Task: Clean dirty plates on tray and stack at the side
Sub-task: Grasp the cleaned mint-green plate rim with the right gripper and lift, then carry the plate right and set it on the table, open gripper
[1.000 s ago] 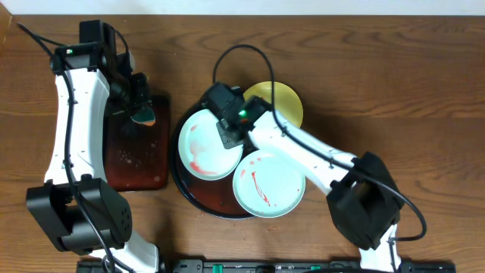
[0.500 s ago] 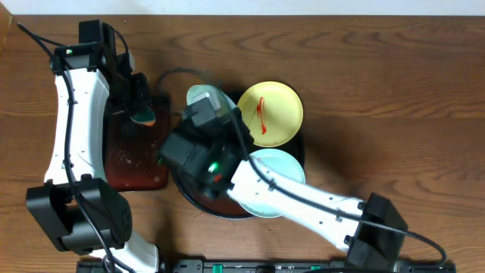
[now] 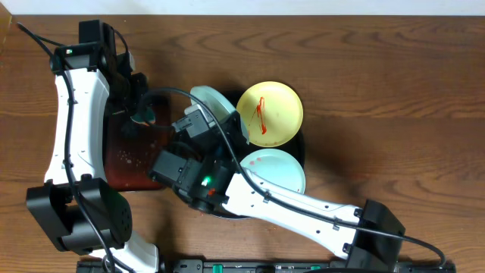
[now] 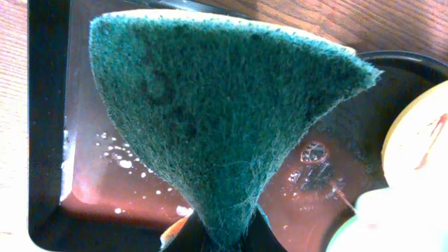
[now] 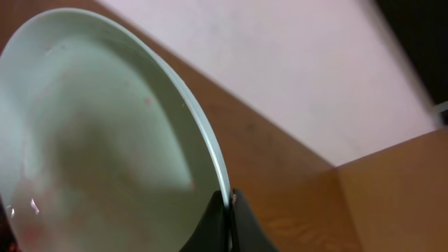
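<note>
The tray point(image 3: 298, 144) lies below the right fingers point(image 5: 218, 225), which are pinched tight on the rim of one mint plate point(image 5: 91, 140). The plate juts beyond the fingertips, steeply tilted, its hollow face toward the wrist. Lifting the plate away looks to be the step in hand. Next, the plate must be set down, while the sponge point(image 4: 224, 119) stays clamped in the left fingers point(image 4: 187, 236).

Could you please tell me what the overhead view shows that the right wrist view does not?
Only the overhead view shows the yellow plate with its red streak, a second mint plate on the round tray, and the left claw holding a green sponge above the rectangular tray. Only the right wrist view shows faint pink traces on the held plate's face and the exact pinch on its rim. Both show the tilted mint plate held by the right claw.
</note>
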